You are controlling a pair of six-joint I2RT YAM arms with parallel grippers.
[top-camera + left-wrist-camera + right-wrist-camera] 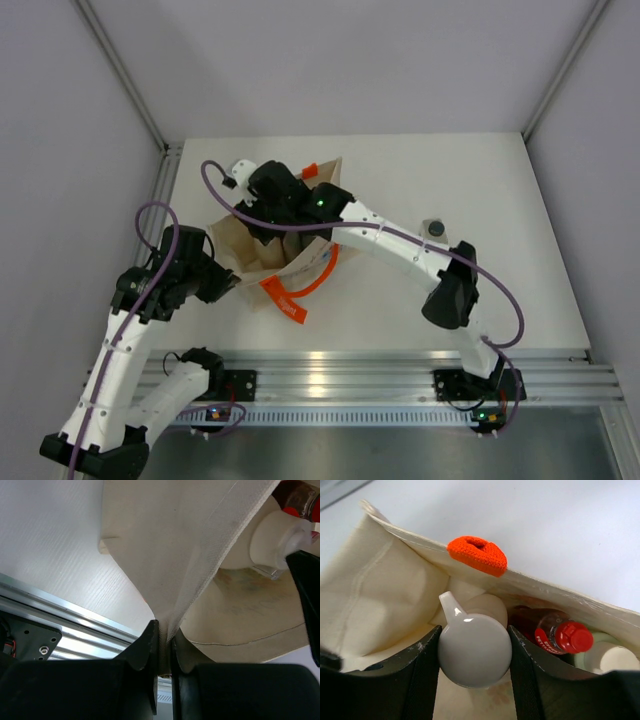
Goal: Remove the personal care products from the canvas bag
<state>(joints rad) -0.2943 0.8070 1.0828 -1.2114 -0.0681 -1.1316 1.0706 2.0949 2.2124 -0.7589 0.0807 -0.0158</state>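
Observation:
The beige canvas bag lies open on the table, its orange handle at the front. My left gripper is shut on a fold of the bag's canvas wall at its left edge, also seen from above. My right gripper reaches into the bag's mouth, its fingers pressed on both sides of a bottle's white round pump cap. Another white-capped bottle sits deeper in the bag. A small grey bottle with a dark cap stands on the table to the right.
A red-capped bottle with a red label lies in the bag beside the pump bottle. An orange tab sits on the bag's far rim. The aluminium rail runs along the table's near edge.

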